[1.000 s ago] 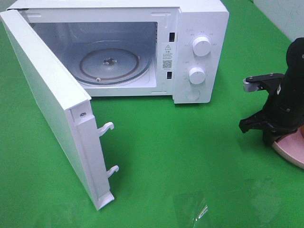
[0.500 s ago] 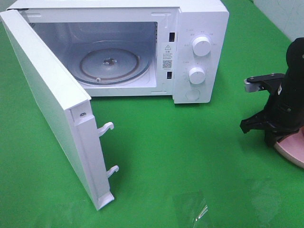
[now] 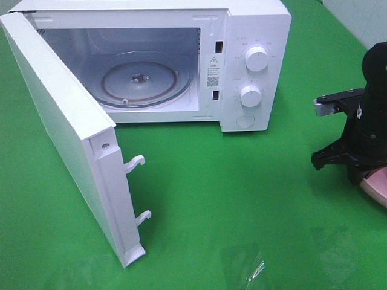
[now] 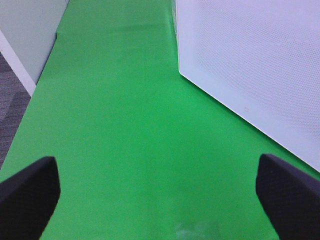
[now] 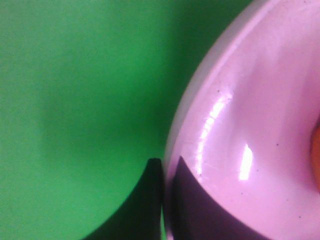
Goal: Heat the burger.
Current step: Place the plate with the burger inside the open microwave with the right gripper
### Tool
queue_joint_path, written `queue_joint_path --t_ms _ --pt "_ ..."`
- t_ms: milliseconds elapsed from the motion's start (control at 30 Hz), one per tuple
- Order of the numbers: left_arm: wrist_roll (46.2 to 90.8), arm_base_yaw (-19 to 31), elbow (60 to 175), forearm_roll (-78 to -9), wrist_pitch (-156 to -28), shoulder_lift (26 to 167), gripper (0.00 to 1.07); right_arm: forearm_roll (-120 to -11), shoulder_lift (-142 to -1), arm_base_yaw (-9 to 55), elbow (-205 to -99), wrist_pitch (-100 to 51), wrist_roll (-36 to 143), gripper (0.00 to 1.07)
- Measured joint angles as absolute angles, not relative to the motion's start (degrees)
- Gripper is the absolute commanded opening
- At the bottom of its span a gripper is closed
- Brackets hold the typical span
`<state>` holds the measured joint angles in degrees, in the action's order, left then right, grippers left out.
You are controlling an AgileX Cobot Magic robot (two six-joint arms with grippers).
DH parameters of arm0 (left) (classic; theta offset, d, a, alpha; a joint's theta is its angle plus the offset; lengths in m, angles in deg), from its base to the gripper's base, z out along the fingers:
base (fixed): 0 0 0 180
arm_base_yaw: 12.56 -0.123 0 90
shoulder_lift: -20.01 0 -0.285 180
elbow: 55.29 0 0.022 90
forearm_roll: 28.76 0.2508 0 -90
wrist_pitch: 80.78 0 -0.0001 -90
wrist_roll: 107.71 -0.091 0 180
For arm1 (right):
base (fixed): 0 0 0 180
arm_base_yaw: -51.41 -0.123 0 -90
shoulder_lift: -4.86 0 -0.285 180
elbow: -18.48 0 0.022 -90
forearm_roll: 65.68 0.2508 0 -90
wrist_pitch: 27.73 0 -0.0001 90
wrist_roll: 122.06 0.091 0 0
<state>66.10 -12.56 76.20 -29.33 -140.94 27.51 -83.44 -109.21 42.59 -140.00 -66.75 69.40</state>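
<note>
The right gripper [image 5: 166, 167] is fully closed on the rim of the pink plate [image 5: 200, 115]. One dark finger lies on the outer side of the rim, over the green cloth [image 3: 242, 199]. The other lies on the plate's glossy inner surface, with the rim pinched between them. The burger [image 5: 316, 155] shows only as an orange-brown sliver on the plate's inner surface, at the border of the right wrist view. In the exterior high view the burger cannot be made out. There the right arm [image 3: 370, 115] stands over the plate at the right edge of the scene, well apart from the microwave oven [image 3: 254, 36]. The oven sits at the far side of the cloth with its door [image 3: 60, 133] swung wide open toward the left. Two latch hooks [image 3: 138, 162] project from the door's free edge. The cavity holds the glass turntable [image 3: 142, 81] with nothing on it. Two white control knobs [image 3: 257, 59] are stacked on the panel to the right of the cavity. The left gripper [image 4: 160, 187] is spread to its full width and holds nothing. It hangs over bare cloth beside a white, finely dotted panel [image 4: 250, 65]; which part of the oven this panel belongs to cannot be told.
</note>
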Motion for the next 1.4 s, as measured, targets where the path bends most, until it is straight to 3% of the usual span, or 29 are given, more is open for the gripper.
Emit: queue_joint_path --t_ms 400,1400 --pt "66.1 -12.56 76.2 -29.33 -140.94 27.51 1.0 -86.42 -106.51 37.32 -139.65 -71.97 73.87 0.0" --pt "66.1 -12.56 76.2 -29.33 -140.94 27.51 1.0 -93.3 -92.36 23.05 -126.93 -78.1 82.3 0.0"
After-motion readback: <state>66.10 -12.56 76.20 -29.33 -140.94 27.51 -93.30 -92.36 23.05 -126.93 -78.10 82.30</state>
